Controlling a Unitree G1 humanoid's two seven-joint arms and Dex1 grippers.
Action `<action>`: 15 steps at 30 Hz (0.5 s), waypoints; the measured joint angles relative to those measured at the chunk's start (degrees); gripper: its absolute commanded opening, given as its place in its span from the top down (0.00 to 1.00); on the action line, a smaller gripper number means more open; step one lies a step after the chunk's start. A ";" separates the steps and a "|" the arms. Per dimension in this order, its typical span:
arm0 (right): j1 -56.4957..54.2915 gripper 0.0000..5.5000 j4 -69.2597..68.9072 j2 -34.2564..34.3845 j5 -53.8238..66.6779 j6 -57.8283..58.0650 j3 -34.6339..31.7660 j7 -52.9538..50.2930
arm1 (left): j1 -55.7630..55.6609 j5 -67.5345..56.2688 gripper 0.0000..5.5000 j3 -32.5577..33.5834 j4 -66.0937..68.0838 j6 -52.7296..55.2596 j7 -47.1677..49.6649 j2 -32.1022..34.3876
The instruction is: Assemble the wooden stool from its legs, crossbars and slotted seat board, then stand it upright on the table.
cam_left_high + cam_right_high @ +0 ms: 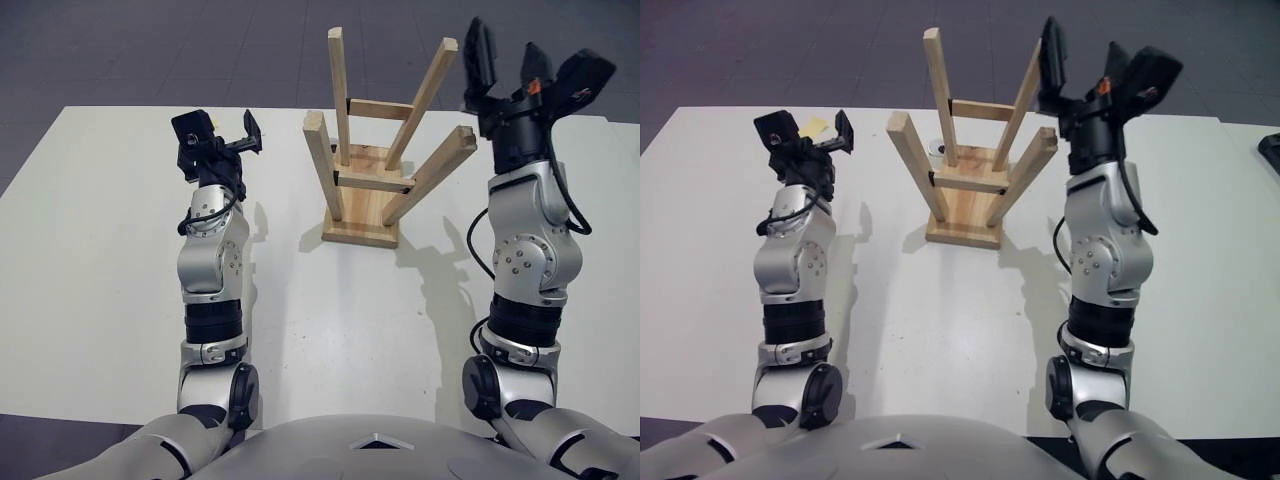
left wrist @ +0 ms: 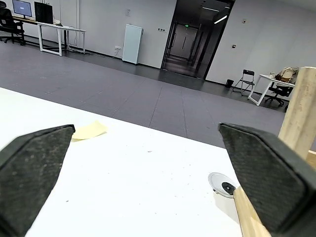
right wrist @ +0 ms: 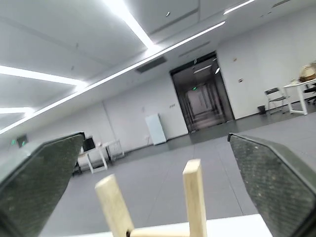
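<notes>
Grippers first: L gripper (image 1: 222, 132) has its fingers (image 2: 34, 177) spread wide w/ nothing between them, held low over the table (image 1: 100, 260), left of the stool (image 1: 365, 185) and apart from it. R gripper (image 1: 508, 62) is likewise spread and empty, raised high at the stool's right side, about level w/ the leg tops; its nearer finger sits just beside the far-right leg top, but we can't tell if it touches. We see the stool upside down near table centre: seat board (image 1: 358, 228) flat on the surface, four legs (image 1: 340, 90) splayed upward, crossbars (image 1: 378, 108) joining them, one high at the back, one lower at the front. Both forearms lie along the table's near half, one each side of the stool. Beyond the L gripper a yellow note (image 2: 90, 130) lies on the tabletop, and a round cable port (image 2: 222, 184) sits near the stool's left leg. Grey floor runs past the far edge.
</notes>
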 measured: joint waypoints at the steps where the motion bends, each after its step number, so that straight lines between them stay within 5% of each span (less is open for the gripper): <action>1: -0.78 0.02 0.00 0.17 0.06 -0.67 -2.33 -2.23 | -0.34 0.14 0.02 0.93 -0.05 -0.37 1.65 -0.17; 4: -1.22 0.02 1.58 -0.89 -3.58 -1.12 -9.75 -11.61 | -0.67 1.70 0.02 5.10 -1.14 -0.90 7.14 0.12; 7: 2.89 0.02 3.92 -5.91 -14.61 1.22 -10.03 -16.44 | 0.97 3.72 0.02 4.81 -3.33 0.49 6.53 2.43; 10: 9.53 0.02 3.81 -8.92 -23.10 2.11 -2.89 -14.04 | 3.63 6.46 0.02 -4.27 -6.59 1.27 -1.15 6.14; 13: 15.11 0.02 2.13 -2.97 -24.87 3.60 9.06 -9.80 | 5.43 8.30 0.02 -18.49 -9.81 2.92 -8.92 5.43; 15: 16.90 0.02 0.43 -0.29 -25.98 4.12 11.53 -10.22 | 6.45 9.73 0.02 -20.59 -10.22 3.46 -8.93 4.87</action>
